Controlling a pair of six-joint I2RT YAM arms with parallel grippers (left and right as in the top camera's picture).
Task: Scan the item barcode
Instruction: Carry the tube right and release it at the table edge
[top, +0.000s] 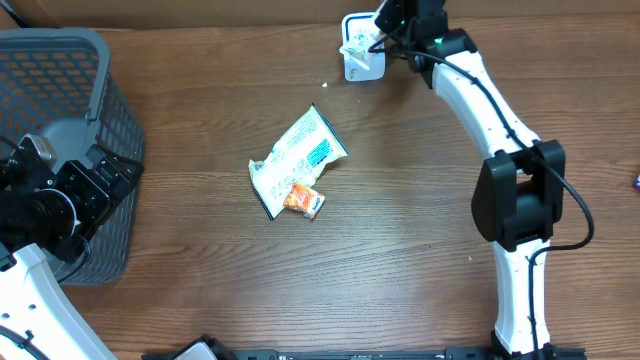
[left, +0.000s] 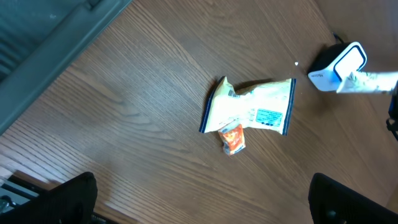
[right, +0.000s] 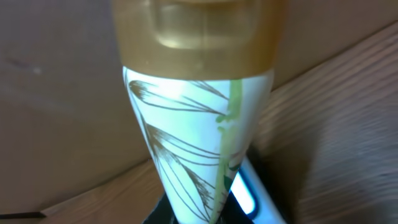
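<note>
The right claw (top: 383, 38) is pinched narrow on a white leaf-printed plastic tube with an amber cap (right: 199, 143), holding it just above the white barcode scanner (top: 366, 68). The left claw (top: 118, 185) gapes wide beside the grey mesh basket (top: 60, 70).

White links (top: 478, 95), black joints (top: 517, 198), thin black cables (top: 578, 205) on both arms.

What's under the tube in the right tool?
The scanner: most of its white face and some of its dark base show past the end of the tube. Only a part of it is covered by the tube, which the right tool holds. No barcode is visible.
</note>
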